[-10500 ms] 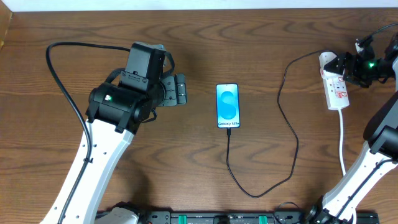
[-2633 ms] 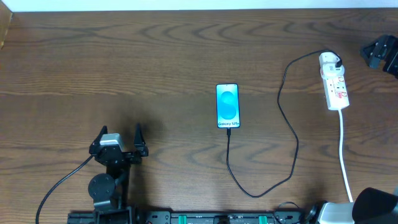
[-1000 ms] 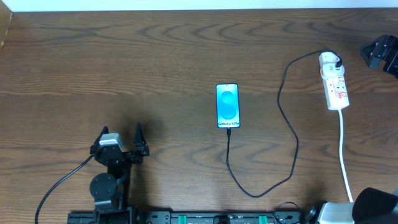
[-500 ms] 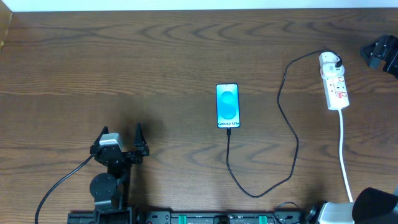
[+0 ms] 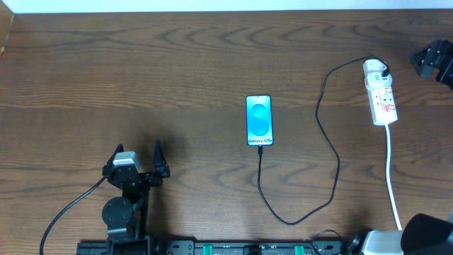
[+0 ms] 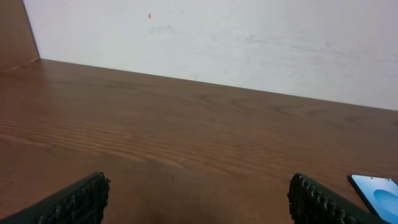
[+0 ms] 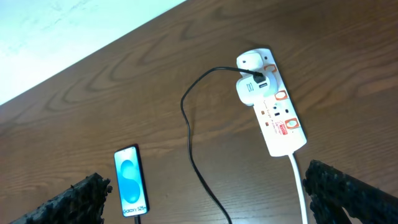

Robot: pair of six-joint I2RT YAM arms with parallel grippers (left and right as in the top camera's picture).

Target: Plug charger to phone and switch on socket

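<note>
The phone lies face up at the table's middle, its blue screen lit. The charger cable runs from the phone's near edge, loops toward me and rises to a plug in the socket, a white power strip at the right. The cable's tip sits at the phone's bottom port. My left gripper is open and empty at the front left, far from the phone. My right gripper is at the right edge, apart from the socket. The right wrist view shows open fingers above the phone, cable and socket.
The socket's white cord runs down the right side to the front edge. The left wrist view shows open fingers over bare wood, a white wall behind, and the phone's corner at lower right.
Since 10.5 s ago my left arm has pulled back from beside the phone to the front left, and my right gripper has left the socket. Nothing has moved in the last 2.6 s.
</note>
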